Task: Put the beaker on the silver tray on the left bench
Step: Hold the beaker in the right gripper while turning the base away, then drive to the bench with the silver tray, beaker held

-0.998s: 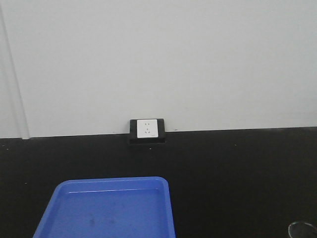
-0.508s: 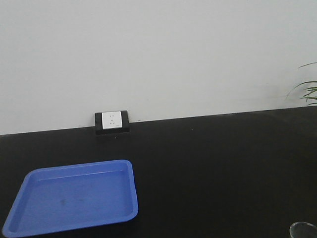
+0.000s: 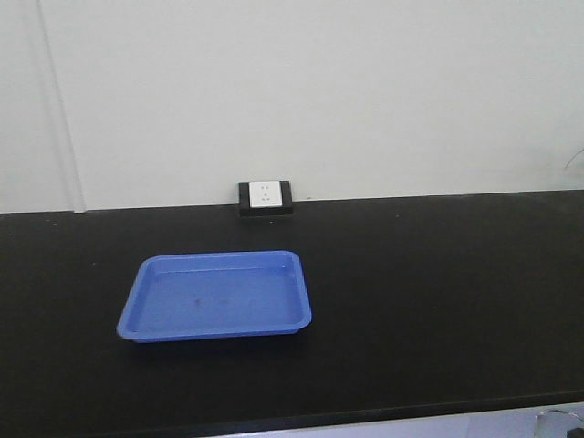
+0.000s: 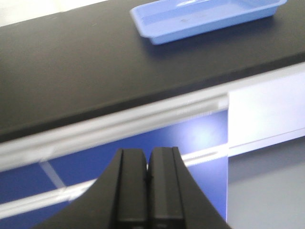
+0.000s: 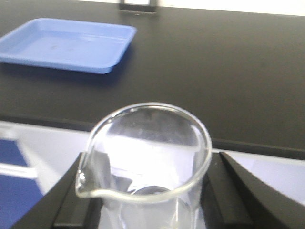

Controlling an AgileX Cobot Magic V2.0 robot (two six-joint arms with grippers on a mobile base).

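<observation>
The small clear glass beaker (image 5: pixel 147 143) with a pour spout stands upright between the black fingers (image 5: pixel 71 200) of my right gripper (image 5: pixel 151 191), which is shut on it in front of the bench edge. Its rim shows at the bottom right of the front view (image 3: pixel 558 424). My left gripper (image 4: pixel 148 152) is shut and empty, held a little above the height of the bench top, in front of the bench. The black-topped bench (image 3: pixel 438 301) lies ahead. The silver tray is out of view.
A bright blue plastic tray (image 3: pixel 216 296) lies on the bench left of centre; it also shows in the left wrist view (image 4: pixel 205 16) and the right wrist view (image 5: pixel 66 43). A wall socket box (image 3: pixel 265 197) sits at the back against the white wall.
The front view has pulled back from the bench: the blue tray now looks smaller and farther, and the bench's front edge shows. The beaker rim stays at the bottom right.
</observation>
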